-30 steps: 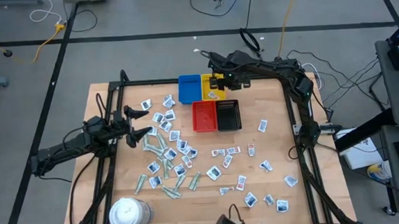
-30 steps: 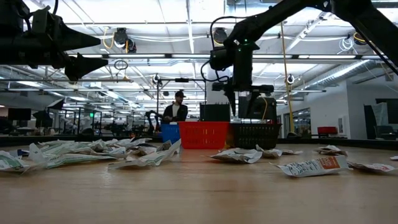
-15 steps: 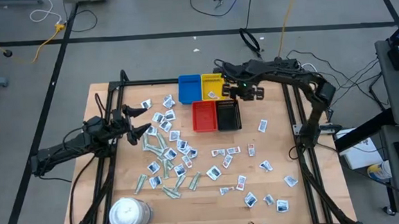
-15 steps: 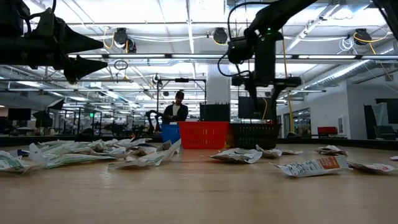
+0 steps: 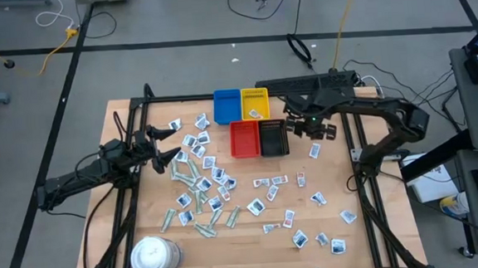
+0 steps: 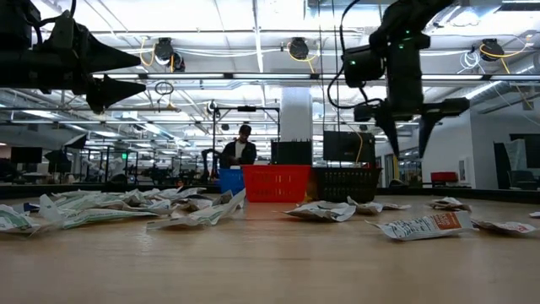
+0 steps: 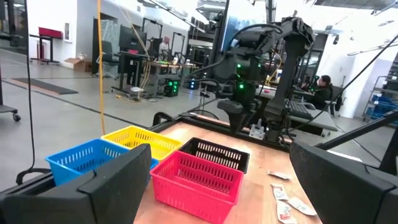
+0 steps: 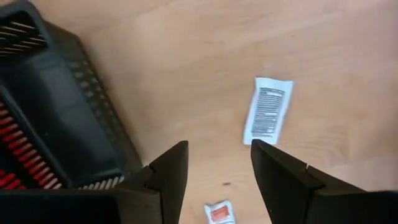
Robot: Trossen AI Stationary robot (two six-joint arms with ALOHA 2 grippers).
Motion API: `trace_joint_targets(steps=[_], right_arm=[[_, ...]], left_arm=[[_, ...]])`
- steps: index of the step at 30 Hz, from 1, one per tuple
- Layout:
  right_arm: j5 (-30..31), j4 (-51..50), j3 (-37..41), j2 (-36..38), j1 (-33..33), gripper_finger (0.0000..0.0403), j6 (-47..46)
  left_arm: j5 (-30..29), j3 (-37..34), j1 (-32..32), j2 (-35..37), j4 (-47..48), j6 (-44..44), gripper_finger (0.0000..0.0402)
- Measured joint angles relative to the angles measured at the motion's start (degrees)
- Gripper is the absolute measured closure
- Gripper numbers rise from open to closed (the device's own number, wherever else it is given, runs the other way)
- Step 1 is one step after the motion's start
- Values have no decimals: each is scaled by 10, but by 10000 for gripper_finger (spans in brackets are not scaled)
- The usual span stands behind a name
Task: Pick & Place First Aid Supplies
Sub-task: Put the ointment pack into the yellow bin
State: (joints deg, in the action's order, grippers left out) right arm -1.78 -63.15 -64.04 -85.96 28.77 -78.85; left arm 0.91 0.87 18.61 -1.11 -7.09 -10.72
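The first aid supplies are small flat packets strewn over the wooden table, thickest in a heap [image 5: 201, 186] near the left arm, with more toward the near right [image 5: 299, 230]. One packet [image 5: 254, 113] lies in the yellow tray. My right gripper [image 5: 309, 132] hangs open above the table just right of the black tray, with a white printed packet [image 8: 267, 111] on the wood below and beyond its fingers. My left gripper [image 5: 172, 146] is open too, held in the air over the left side of the heap.
Four trays stand together at the table's far middle: blue [image 5: 226, 106], yellow [image 5: 254, 102], red [image 5: 244, 139], black [image 5: 273, 137]. A big round white tub [image 5: 153, 256] sits at the near left corner. Bare wood lies between the trays and the right frame rail [image 5: 351, 135].
My right gripper has swung from over the yellow tray toward the table's right and near edge, and now hangs beside the black tray's right side. The left arm and the packets have kept still.
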Motion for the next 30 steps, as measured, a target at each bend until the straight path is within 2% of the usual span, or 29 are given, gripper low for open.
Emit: trace_joint_targets(steps=[10, 18, 30], right_arm=[[-15, -3, 45, 50, 0, 232, -5], [-14, 2, 63, 60, 0, 232, -5], [5, 104, 169, 59, -6, 232, -28]], left_arm=[[0, 0, 0, 0, 0, 0, 11], [0, 0, 0, 0, 0, 0, 11], [0, 0, 0, 0, 0, 0, 11]])
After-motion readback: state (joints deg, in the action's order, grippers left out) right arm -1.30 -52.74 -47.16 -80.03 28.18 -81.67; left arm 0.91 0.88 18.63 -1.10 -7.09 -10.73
